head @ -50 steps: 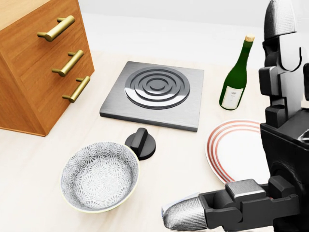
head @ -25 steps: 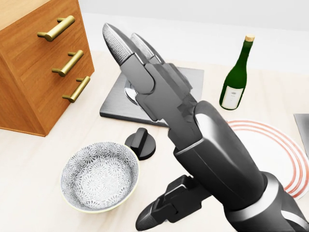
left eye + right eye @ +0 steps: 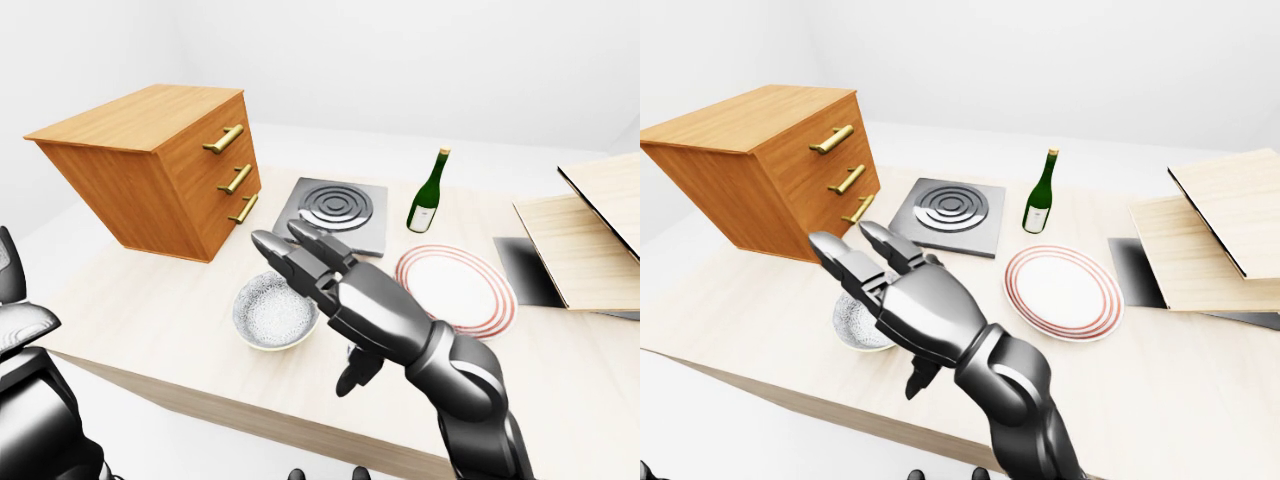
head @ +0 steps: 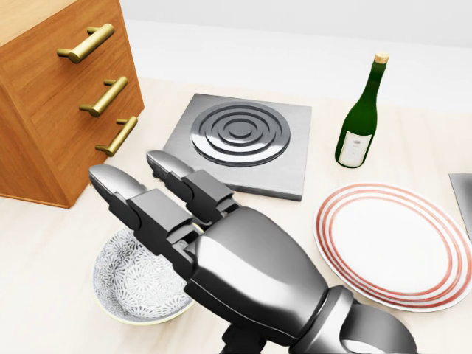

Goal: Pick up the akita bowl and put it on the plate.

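The akita bowl [image 3: 268,316], white with a grey flower pattern, stands upright on the pale table [image 3: 150,300], left of the plate. The plate [image 4: 394,243] is white with red rings and holds nothing. My right hand [image 3: 306,310] reaches in from the lower right and hovers over the bowl's right side. It is open, with its fingers [image 4: 110,184] stretched out to the upper left and the thumb [image 3: 350,375] hanging below. It hides part of the bowl's rim in the head view. My left hand [image 3: 20,330] shows only as a dark shape at the left edge of the left-eye view.
A wooden drawer cabinet [image 3: 170,170] stands at the upper left of the bowl. A grey hob plate [image 4: 237,140] lies above it, and a green wine bottle [image 4: 361,118] above the plate. Wooden boards [image 3: 590,240] and a dark pad [image 3: 525,270] sit at the right.
My right hand swept from the right edge leftward across the head view and dropped lower. It now hangs over the bowl and covers the black knob. The bowl and plate have not moved.
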